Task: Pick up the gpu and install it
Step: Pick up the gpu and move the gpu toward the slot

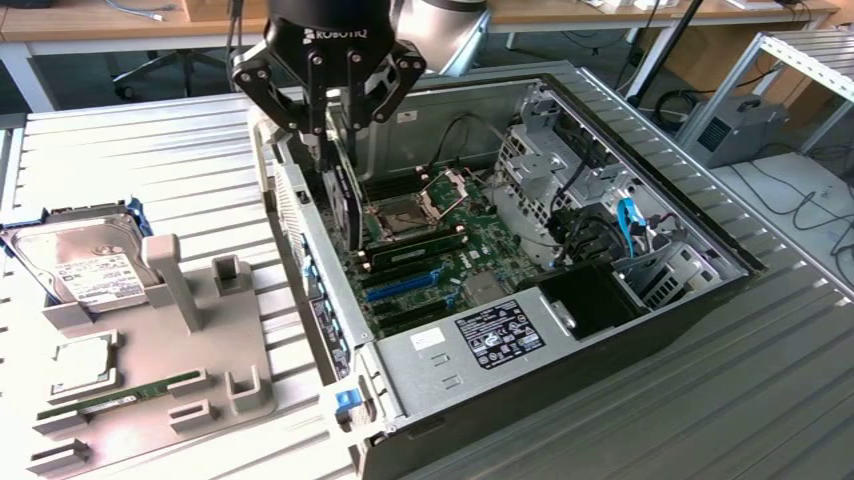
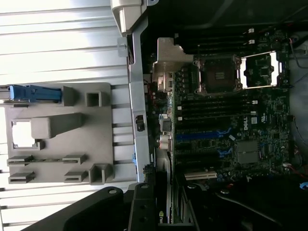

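table (image 1: 147, 150): ribbed bare metal | tray (image 1: 200, 375): matt grey plastic | gripper (image 1: 331, 140): matt black

I'm working in a robotics lab: Robotiq gripper (image 1: 342, 140) above a ribbed metal workbench (image 1: 134, 150), wooden desks (image 1: 107, 20) and an office chair (image 1: 160, 65) behind, aluminium framing (image 1: 787, 50), trailing cables (image 1: 814, 205).

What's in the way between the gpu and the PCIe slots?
Nothing visible. The tool holds the gpu on edge above the motherboard inside the open case; the blue slots are bare.
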You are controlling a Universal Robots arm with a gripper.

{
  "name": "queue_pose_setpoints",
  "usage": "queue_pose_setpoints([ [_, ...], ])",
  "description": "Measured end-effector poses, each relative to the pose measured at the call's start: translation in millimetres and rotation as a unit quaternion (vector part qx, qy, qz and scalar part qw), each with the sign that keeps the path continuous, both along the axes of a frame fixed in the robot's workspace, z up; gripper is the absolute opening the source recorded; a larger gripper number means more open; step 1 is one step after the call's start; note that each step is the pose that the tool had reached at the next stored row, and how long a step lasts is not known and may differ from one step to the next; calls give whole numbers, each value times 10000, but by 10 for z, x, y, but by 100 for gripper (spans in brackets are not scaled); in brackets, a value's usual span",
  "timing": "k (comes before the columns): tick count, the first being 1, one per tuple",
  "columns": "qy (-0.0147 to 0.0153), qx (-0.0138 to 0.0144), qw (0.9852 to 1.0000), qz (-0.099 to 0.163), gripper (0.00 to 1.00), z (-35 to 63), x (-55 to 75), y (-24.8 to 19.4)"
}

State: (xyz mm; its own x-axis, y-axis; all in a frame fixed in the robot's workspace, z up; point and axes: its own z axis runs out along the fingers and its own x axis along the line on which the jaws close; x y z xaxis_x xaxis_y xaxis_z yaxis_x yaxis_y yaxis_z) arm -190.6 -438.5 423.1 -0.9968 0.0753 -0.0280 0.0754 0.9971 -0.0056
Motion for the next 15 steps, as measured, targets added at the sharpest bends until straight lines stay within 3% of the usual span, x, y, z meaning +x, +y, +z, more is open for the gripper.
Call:
queue_pose_setpoints([
  [15, 0, 0, 10000, 1, 26, -25, 89, 0],
])
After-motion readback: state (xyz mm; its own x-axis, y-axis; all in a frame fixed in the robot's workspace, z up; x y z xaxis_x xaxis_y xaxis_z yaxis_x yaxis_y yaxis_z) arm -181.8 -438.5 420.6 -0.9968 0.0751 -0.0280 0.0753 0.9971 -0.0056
